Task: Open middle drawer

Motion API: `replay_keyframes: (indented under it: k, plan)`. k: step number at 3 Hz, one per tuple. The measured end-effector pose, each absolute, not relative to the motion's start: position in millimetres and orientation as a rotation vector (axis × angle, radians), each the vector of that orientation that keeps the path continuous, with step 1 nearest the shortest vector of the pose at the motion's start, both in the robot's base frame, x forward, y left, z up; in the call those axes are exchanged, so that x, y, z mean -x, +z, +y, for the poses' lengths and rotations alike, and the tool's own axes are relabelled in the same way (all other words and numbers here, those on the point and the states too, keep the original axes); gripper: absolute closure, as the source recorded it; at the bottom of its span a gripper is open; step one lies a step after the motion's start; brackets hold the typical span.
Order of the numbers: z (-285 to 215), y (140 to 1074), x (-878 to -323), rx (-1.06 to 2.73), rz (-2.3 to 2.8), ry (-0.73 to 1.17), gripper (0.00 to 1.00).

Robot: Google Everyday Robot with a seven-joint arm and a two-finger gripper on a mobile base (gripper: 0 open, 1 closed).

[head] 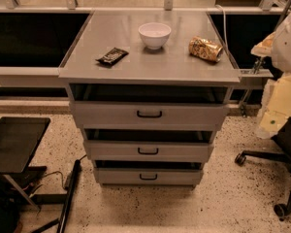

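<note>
The grey cabinet (150,64) has three stacked drawer fronts. The middle drawer (184,152) is the second front, with a small black loop handle (148,151) at its centre. It sits in line with the top drawer (194,114) and the bottom drawer (179,177), and a dark gap shows above each front. My gripper (263,46) is at the right edge on the white and cream arm (281,101). It is higher than the cabinet top, well right of and above the middle handle, and touches nothing.
On the cabinet top stand a white bowl (154,34), a crumpled golden snack bag (205,48) and a dark snack bar (112,56). A black chair base with castors (274,161) is at right. A black low table (14,142) and a black pole (70,191) are at left.
</note>
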State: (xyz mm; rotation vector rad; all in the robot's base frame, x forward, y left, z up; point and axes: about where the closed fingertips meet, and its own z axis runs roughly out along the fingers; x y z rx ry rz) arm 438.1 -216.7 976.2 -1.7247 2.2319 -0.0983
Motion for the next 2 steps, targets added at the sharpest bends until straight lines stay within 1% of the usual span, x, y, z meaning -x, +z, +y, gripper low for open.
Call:
replay_keyframes:
  k: [2]
  plan:
    - [-215, 962, -435, 1.725, 2.212, -0.066, 0.00]
